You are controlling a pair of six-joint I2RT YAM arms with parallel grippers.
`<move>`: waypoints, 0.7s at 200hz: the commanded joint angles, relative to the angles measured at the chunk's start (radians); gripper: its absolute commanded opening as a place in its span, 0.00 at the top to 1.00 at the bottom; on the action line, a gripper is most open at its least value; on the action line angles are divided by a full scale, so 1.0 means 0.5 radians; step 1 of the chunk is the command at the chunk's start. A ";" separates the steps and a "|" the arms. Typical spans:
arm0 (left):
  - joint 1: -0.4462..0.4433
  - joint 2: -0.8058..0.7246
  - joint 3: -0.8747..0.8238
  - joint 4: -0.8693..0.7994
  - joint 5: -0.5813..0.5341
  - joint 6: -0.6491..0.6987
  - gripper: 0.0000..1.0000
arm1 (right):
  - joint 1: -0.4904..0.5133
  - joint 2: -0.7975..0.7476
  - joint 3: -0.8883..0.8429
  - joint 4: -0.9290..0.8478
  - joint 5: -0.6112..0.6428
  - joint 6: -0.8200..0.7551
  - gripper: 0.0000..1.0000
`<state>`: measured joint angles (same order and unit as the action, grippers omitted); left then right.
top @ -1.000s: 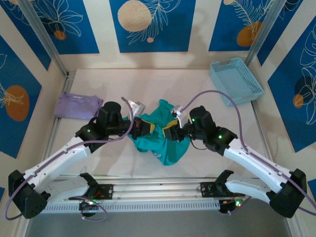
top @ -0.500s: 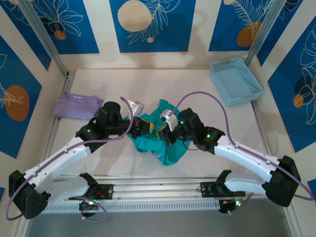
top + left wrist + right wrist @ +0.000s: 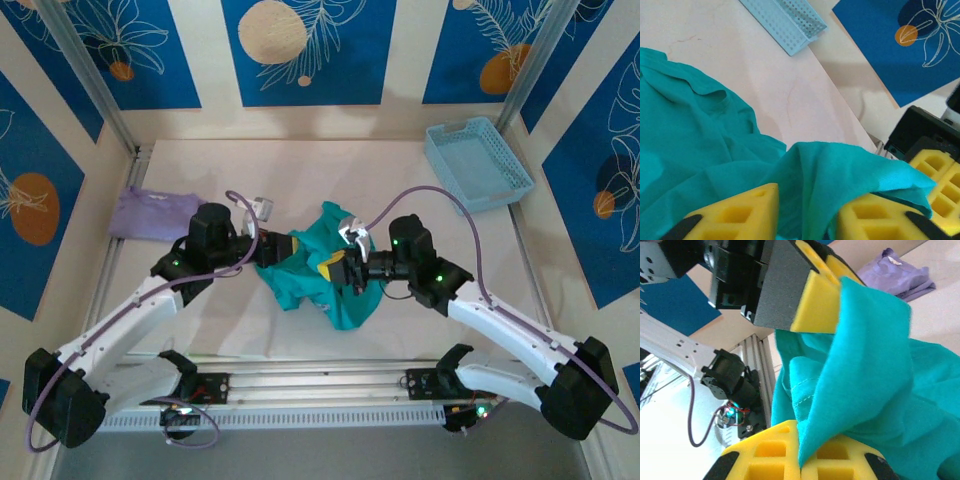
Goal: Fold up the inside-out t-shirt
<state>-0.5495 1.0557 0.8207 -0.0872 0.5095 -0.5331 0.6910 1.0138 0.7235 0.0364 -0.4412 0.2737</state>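
The inside-out t-shirt point(image 3: 318, 262) is seen as a plain teal-green cloth, crumpled in a heap on the table point(image 3: 420, 200) at the centre of the top view, between the two arms. A fold of it is clenched by the closed right gripper point(image 3: 807, 440) at the bottom of the right wrist view, where a line of stitching is visible. The left gripper point(image 3: 807, 207) is released: its jaws stand apart, with a raised fold lying loosely in the gap. The sleeves and collar cannot be told apart in the heap. In the top view the shirt is partly covered by both grippers. In the left wrist view the cloth is cut off by the left and bottom edges. A light blue basket point(image 3: 478, 165) at the upper right and a lavender garment point(image 3: 155, 213) at the left are seen well apart from it.
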 commanded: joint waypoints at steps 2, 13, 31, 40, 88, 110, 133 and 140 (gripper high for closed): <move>0.021 -0.061 0.027 -0.127 -0.217 0.132 0.52 | -0.020 0.035 0.001 0.117 -0.164 0.052 1.00; 0.019 -0.103 0.059 -0.257 -0.326 0.214 0.46 | -0.023 0.060 0.007 0.114 -0.160 0.059 1.00; 0.009 -0.227 0.086 -0.402 -0.437 0.333 0.41 | -0.031 0.085 0.018 0.103 -0.132 0.074 1.00; -0.006 -0.302 0.080 -0.429 -0.457 0.378 0.39 | -0.035 0.092 0.024 0.096 -0.122 0.078 1.00; -0.112 -0.357 0.062 -0.281 0.031 0.422 0.47 | -0.047 0.128 0.053 0.088 -0.131 0.089 1.00; -0.145 -0.235 0.100 -0.206 0.176 0.388 0.47 | -0.048 0.135 0.061 0.086 -0.128 0.088 1.00; -0.173 -0.128 0.115 -0.095 0.291 0.327 0.45 | -0.047 0.135 0.069 0.081 -0.132 0.091 1.00; -0.183 -0.097 0.122 -0.095 0.297 0.329 0.45 | -0.047 0.132 0.072 0.080 -0.130 0.088 1.00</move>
<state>-0.6209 0.9680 0.8467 -0.2024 0.5507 -0.3599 0.6708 1.0813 0.7273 0.0608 -0.4801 0.3073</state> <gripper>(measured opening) 0.546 0.045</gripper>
